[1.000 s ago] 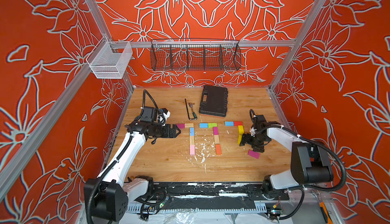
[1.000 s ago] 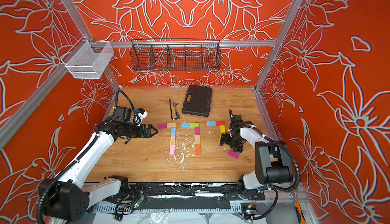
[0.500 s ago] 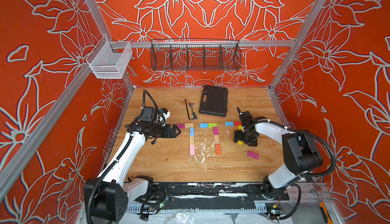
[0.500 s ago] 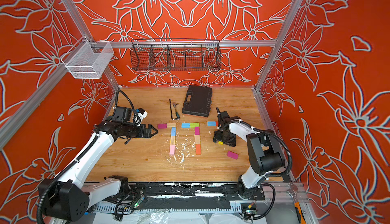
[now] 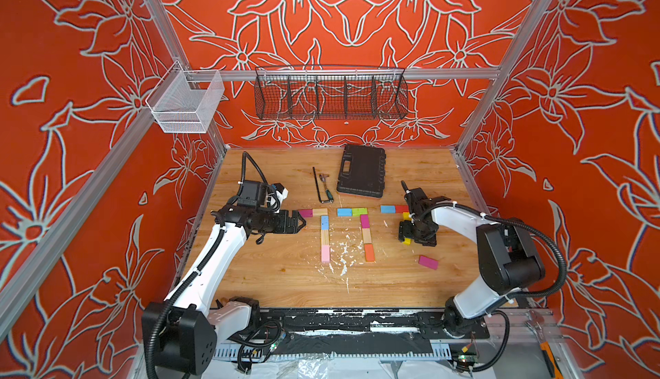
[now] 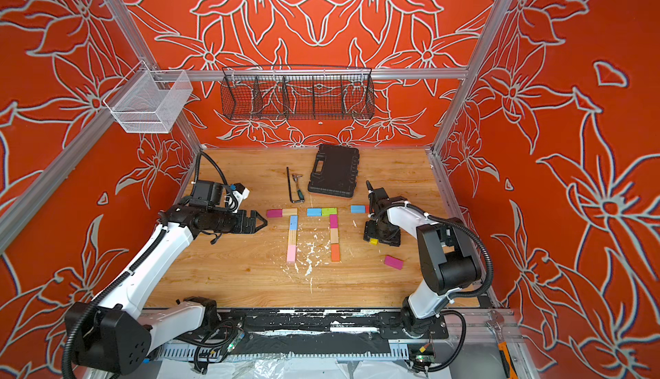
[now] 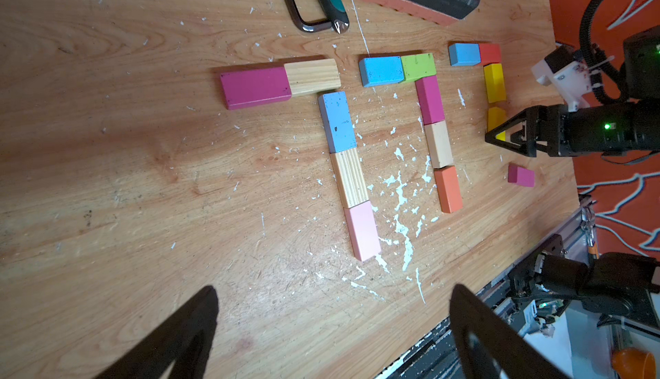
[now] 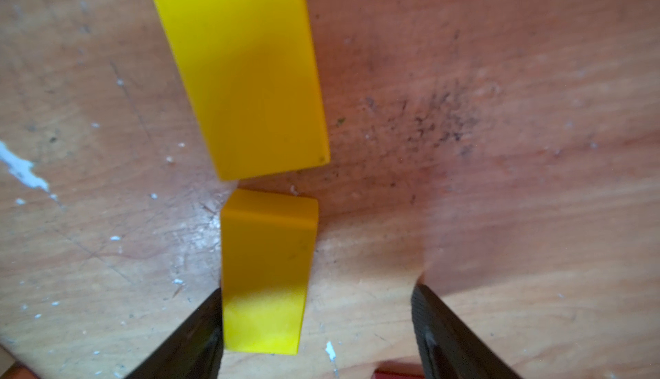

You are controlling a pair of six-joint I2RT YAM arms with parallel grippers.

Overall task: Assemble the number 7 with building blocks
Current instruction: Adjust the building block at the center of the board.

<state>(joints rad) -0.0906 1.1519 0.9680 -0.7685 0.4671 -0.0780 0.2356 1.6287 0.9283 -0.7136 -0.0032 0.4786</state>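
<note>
Nearest, a loose magenta wooden block (image 5: 428, 262) lies on the tabletop (image 5: 285, 281). Behind it the right gripper (image 8: 317, 288) points down, fingers (image 8: 200, 334) parted around a small yellow rectangular block (image 8: 266, 273); only one finger touches it. This block ends the unfinished number 7 (image 7: 494, 81) of blue, red and yellow. The left gripper (image 5: 300, 222), fingers wide and empty, hovers beside two finished sevens (image 5: 364, 229). Farthest lies a black plastic case (image 5: 361, 172).

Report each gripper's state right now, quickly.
Left gripper: open, empty.
Right gripper: open, jaws straddling a yellow block, one side touching it, not clamped.
</note>
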